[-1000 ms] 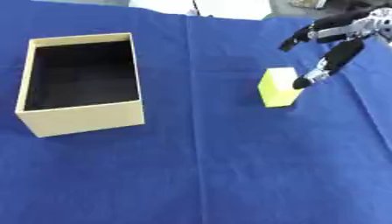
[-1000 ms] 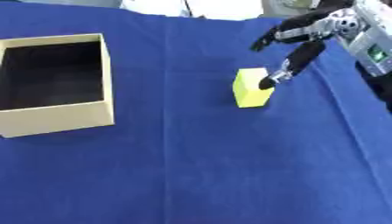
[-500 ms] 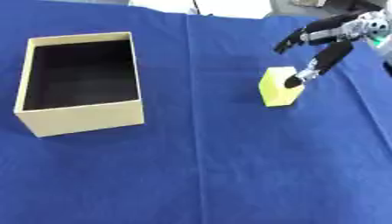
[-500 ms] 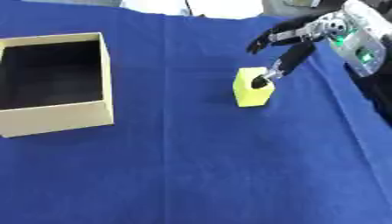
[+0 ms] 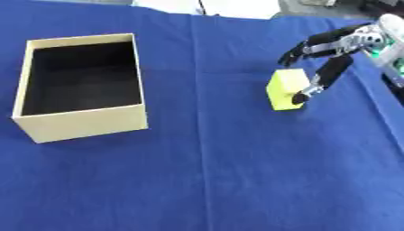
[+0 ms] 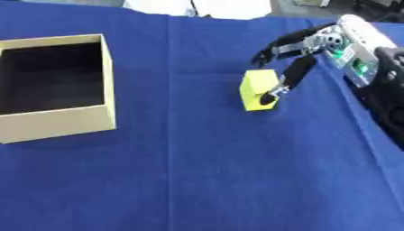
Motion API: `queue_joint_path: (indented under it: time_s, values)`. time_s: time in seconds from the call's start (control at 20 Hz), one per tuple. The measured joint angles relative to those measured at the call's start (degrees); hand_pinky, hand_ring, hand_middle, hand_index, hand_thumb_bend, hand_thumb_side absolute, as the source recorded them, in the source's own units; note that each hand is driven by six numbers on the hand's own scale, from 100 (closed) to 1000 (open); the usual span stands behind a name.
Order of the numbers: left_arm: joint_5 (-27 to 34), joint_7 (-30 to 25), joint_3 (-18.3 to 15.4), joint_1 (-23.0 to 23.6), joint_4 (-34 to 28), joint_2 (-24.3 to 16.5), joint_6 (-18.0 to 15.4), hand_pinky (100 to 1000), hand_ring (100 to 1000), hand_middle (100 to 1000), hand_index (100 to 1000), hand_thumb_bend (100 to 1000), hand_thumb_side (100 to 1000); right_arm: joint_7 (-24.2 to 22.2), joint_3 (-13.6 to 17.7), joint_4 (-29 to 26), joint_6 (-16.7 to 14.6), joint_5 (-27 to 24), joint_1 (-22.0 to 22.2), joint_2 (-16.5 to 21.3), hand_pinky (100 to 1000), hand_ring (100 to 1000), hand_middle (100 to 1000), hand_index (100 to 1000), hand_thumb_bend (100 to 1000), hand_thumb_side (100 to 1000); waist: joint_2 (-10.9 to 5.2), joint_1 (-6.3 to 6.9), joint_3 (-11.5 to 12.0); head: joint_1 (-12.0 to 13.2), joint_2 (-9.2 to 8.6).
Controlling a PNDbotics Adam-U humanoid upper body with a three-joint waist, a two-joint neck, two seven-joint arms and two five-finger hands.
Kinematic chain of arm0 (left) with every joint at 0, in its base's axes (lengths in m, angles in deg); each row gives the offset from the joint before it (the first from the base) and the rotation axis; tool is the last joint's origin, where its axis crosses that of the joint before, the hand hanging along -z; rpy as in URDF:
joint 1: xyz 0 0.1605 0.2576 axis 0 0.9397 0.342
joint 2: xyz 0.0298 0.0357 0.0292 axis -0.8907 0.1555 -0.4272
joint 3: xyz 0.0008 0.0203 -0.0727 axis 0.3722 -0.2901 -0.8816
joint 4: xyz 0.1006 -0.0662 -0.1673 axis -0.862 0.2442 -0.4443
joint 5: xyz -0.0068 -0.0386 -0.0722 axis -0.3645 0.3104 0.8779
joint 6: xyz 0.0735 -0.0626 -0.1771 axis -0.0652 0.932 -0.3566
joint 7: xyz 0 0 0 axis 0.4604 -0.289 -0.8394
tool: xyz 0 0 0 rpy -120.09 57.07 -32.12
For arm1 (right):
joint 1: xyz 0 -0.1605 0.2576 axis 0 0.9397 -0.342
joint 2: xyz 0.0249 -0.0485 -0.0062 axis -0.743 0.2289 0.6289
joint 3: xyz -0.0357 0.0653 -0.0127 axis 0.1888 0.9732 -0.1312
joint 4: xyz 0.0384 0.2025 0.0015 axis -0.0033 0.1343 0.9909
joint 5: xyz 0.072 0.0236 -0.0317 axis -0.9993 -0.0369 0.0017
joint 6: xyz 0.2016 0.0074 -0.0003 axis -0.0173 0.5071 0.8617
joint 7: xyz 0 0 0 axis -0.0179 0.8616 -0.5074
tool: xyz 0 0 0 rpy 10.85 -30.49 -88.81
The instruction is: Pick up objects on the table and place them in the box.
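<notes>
Yellow block and box on blue cloth

Box (image 5: 79,124): open, empty, on cloth (image 5: 236,180). Block (image 5: 284,88): well right of box. Right hand (image 5: 331,52): at block, thumb at its front face, fingers spread above, not closed round it

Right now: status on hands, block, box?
Right hand open, thumb touching yellow block, not gripped. Left hand unseen. Box empty; path clear.
</notes>
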Motion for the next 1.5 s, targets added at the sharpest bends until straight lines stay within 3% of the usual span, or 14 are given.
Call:
queue_joint_path:
  time_s: [0.3, 0.55, 0.7, 0.8, 0.9, 0.95, 1.25, 1.5]
  values:
    - [0.00, -0.12, 0.00, 0.00, 0.00, 0.03, 0.10, 901, 656, 604, 655, 264, 814, 2.36, -0.38, 0.01, -0.03, 0.03, -0.12, -0.65, 770, 859, 781, 952, 658, 456, 0.05, 0.02, 0.03, -0.01, -0.03]
    - [0.00, -0.17, 0.00, -0.01, 0.00, 0.04, 0.13, 900, 655, 604, 654, 266, 814, 4.43, -0.64, 0.01, 1.32, -0.53, -0.13, -0.81, 704, 815, 748, 827, 498, 474, 0.05, 0.03, 0.03, -0.01, -0.04]
    - [0.00, -0.19, 0.00, -0.01, 0.00, 0.04, 0.14, 900, 655, 604, 654, 267, 815, 6.03, -0.41, -0.09, 2.71, -1.58, -0.06, -0.80, 673, 795, 741, 756, 408, 440, 0.05, 0.03, 0.03, 0.00, -0.04]
    - [0.00, -0.28, 0.00, -0.01, 0.00, 0.04, 0.16, 899, 655, 603, 653, 267, 814, 6.94, -0.19, -0.63, 3.55, -2.17, 0.15, -0.77, 659, 785, 731, 734, 361, 374, 0.05, 0.04, 0.02, 0.00, -0.04]
    - [0.00, -0.37, 0.00, -0.01, 0.00, 0.04, 0.17, 898, 656, 603, 653, 267, 813, 7.69, 0.06, -1.32, 4.29, -2.75, 0.24, -0.75, 630, 766, 714, 678, 337, 222, 0.03, 0.04, 0.01, 0.00, -0.04]
    - [0.00, -0.39, 0.00, -0.02, 0.00, 0.04, 0.17, 898, 656, 603, 653, 267, 813, 8.06, 0.08, -1.52, 4.67, -2.90, 0.24, -0.74, 603, 747, 690, 653, 280, 104, 0.00, 0.04, -0.02, 0.00, -0.04]
    - [0.00, -0.56, 0.00, -0.05, 0.00, 0.04, 0.19, 896, 655, 601, 651, 263, 809, 9.75, 0.54, -1.81, 7.37, -3.59, 0.24, -0.74, 588, 734, 675, 623, 225, 100, -0.22, 0.04, -0.06, 0.00, -0.06]
    - [0.01, -0.60, 0.00, -0.05, 0.00, 0.04, 0.15, 895, 655, 601, 651, 264, 809, 10.50, 1.57, -3.66, 8.68, -4.68, -0.65, -0.74, 589, 731, 675, 627, 229, 100, -0.52, 0.04, -0.06, 0.00, -0.06]
